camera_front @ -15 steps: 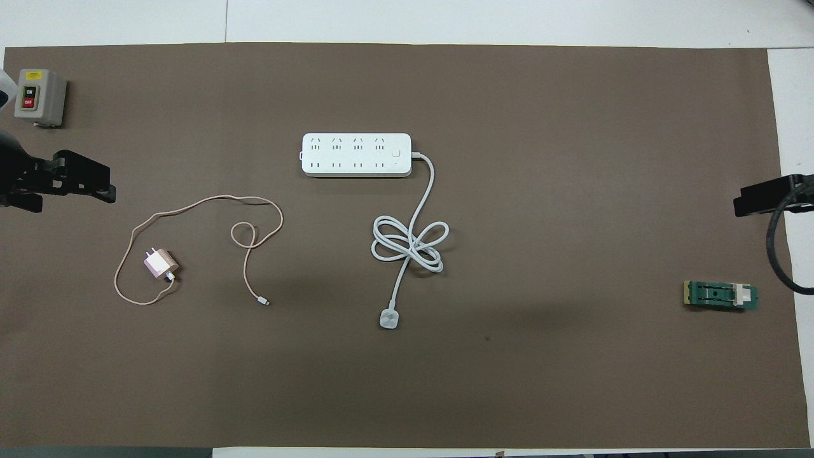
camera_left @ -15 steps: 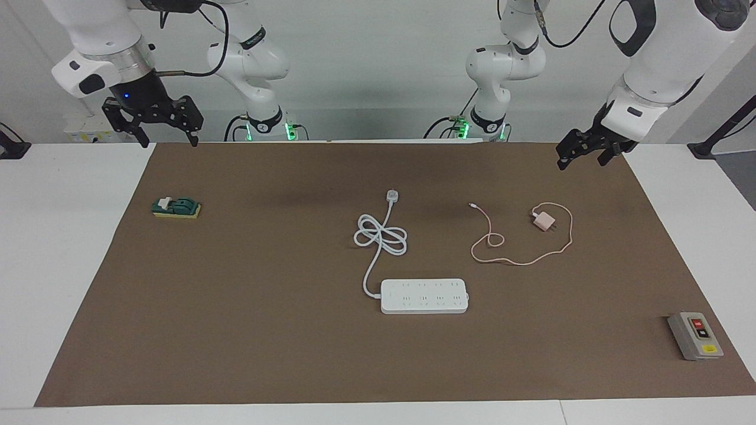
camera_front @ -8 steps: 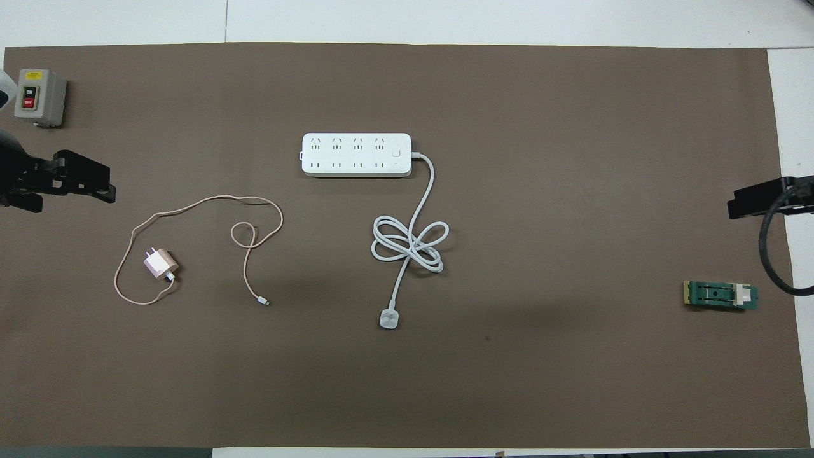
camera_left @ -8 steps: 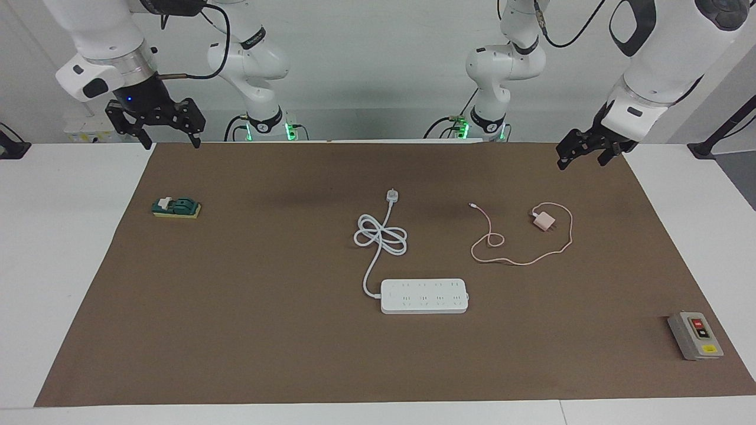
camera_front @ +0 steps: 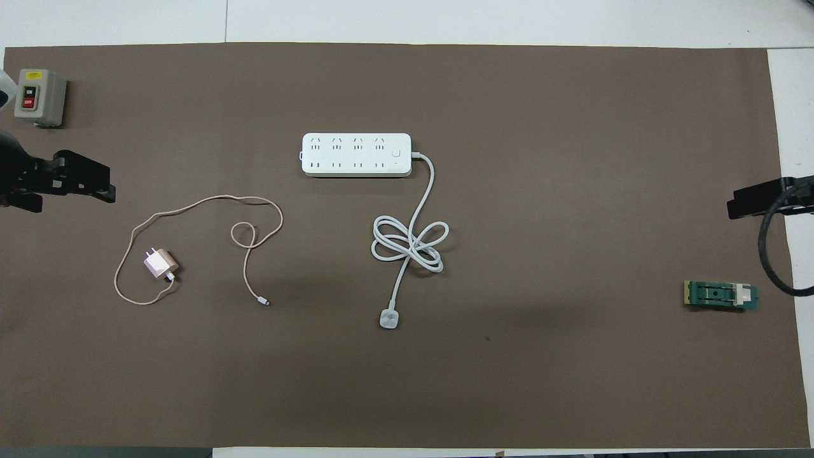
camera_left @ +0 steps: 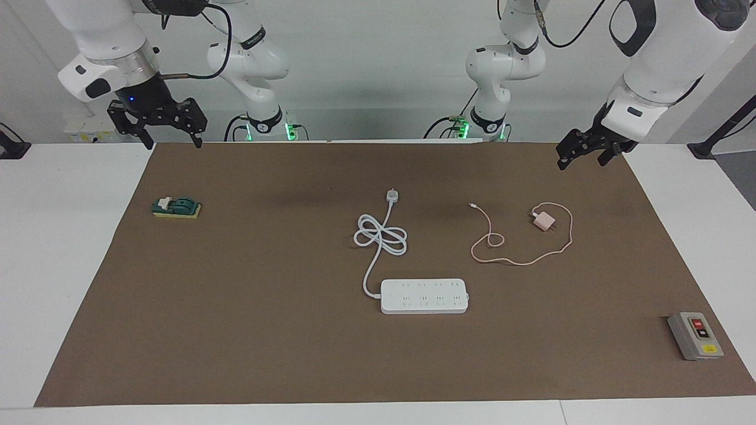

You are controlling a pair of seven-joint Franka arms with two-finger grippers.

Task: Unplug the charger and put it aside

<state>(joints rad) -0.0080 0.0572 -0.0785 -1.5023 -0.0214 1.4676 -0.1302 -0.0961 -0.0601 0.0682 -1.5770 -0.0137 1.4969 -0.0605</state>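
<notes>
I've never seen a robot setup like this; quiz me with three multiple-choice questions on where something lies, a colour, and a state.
1. The small pale-pink cube charger lies: A) plugged into the strip B) loose on the brown mat C) in a tool.
2. The long multi-socket power strip is: A) white B) green C) black.
3. The right arm's tool is: A) open, holding nothing B) gripping the cable C) shut on the strip.

B: the charger lies apart from the strip. A: its casing is white. A: its fingers are spread over the mat's edge.
</notes>
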